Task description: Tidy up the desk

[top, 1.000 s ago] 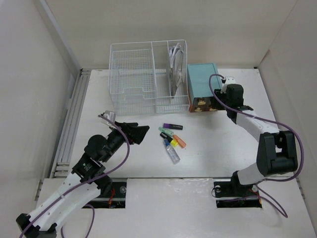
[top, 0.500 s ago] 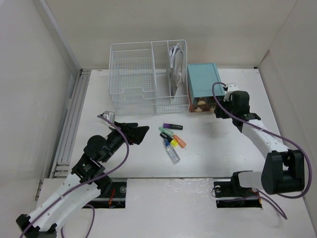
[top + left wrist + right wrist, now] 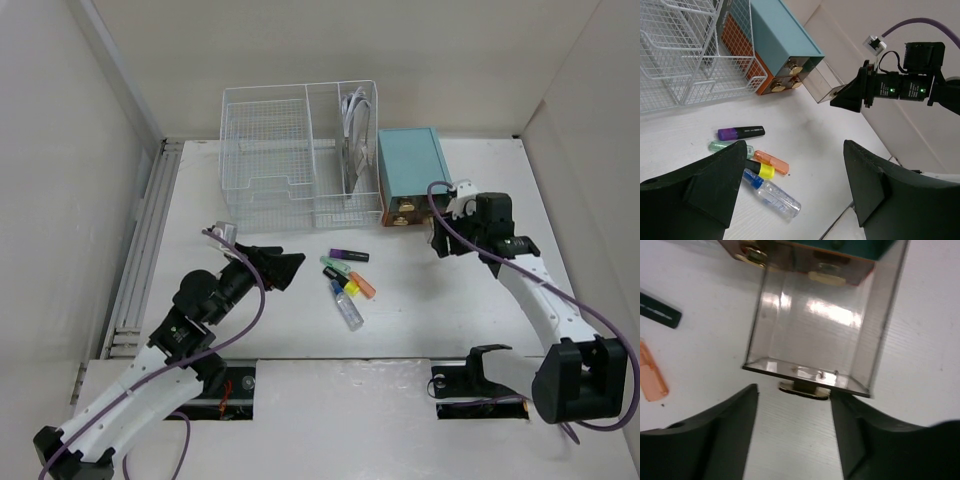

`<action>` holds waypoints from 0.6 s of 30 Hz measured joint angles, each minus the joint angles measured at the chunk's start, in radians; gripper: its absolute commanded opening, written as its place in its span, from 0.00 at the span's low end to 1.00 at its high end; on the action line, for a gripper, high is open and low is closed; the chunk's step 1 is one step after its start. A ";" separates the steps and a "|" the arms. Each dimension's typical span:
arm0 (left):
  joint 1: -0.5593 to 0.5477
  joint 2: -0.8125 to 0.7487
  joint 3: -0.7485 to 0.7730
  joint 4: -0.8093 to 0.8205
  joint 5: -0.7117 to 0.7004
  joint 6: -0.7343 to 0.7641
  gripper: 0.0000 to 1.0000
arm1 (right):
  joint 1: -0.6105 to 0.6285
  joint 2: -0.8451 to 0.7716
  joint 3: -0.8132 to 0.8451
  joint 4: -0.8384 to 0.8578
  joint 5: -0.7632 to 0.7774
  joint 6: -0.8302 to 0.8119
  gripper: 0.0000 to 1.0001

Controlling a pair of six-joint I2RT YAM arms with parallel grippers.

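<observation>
The desk (image 3: 420,300) is lying flat and white between pale walls, filling the middle of the overhead view. A wire basket (image 3: 265,150) is standing at its far edge, left of centre, with a white cord (image 3: 355,120) hanging in its narrow right compartment. A teal box (image 3: 410,165) is sitting just beside the basket's right side, and one clear drawer (image 3: 815,325) is sticking out of it toward the near edge. The right gripper (image 3: 793,390) is hovering at the drawer's front with its fingers spread on either side of the small brass knob (image 3: 804,387), apart from it and not pinching it. The left gripper (image 3: 795,145) is hanging above the left half of the desk, pointing toward the centre, its fingers spread wide and gripping nothing. Four markers and a small bottle are lying in a loose cluster at the middle of the desk, right in front of the left gripper and between it and the teal box. They are a purple marker (image 3: 349,255) farthest back, a green marker (image 3: 333,266), an orange marker (image 3: 362,285), a yellow marker (image 3: 343,281) and a blue-capped clear bottle (image 3: 348,310) nearest the near edge. In the left wrist view the left finger is covering part of the green marker.
</observation>
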 measured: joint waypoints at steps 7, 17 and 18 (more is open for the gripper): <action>0.000 -0.009 0.000 -0.001 0.000 0.001 0.75 | 0.001 -0.020 0.031 0.006 -0.156 -0.075 1.00; 0.000 -0.025 0.000 -0.007 0.000 0.001 0.75 | 0.090 -0.212 0.181 -0.108 -0.309 -0.179 0.81; 0.000 -0.024 0.000 -0.007 0.000 0.001 0.75 | 0.098 -0.215 0.191 -0.116 -0.317 -0.195 0.72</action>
